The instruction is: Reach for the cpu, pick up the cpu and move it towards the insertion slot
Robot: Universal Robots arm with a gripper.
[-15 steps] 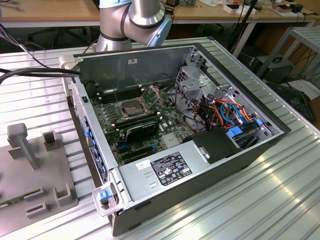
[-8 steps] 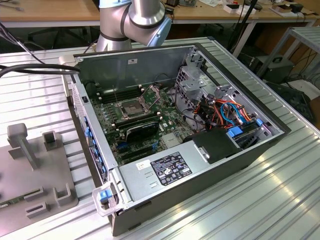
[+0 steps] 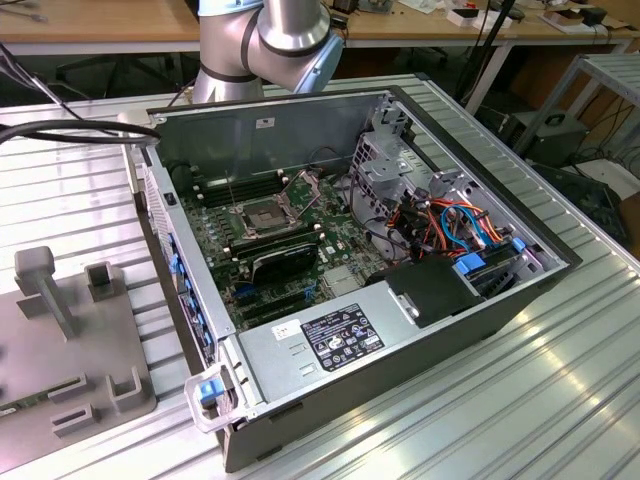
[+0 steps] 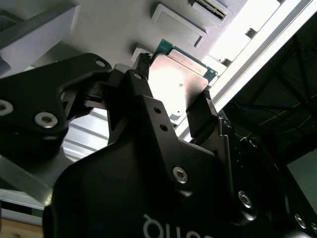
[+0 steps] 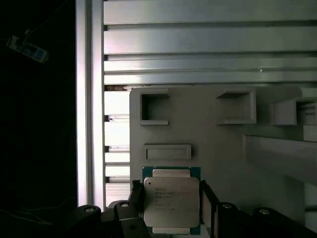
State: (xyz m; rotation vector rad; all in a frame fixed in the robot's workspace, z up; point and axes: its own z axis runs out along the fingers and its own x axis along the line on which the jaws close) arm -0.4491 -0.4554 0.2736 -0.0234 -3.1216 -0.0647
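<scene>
Black fingers (image 5: 208, 201) of the hand (image 5: 171, 196) pinch the cpu (image 5: 171, 206) by two opposite edges, over the grey fixture (image 5: 218, 144) on the bench (image 5: 198, 39); whether it touches the fixture is unclear. Well apart, the slot (image 3: 262, 212) sits inside the open case (image 3: 250, 125).

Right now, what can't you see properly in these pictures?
- Underside of the cpu: both wrist views, it faces away, and the gripper covers its two sides.
- Contacts inside the insertion slot: exterior view, too small.
- The grey fixture: exterior view, cut off by the exterior view's left edge.
</scene>
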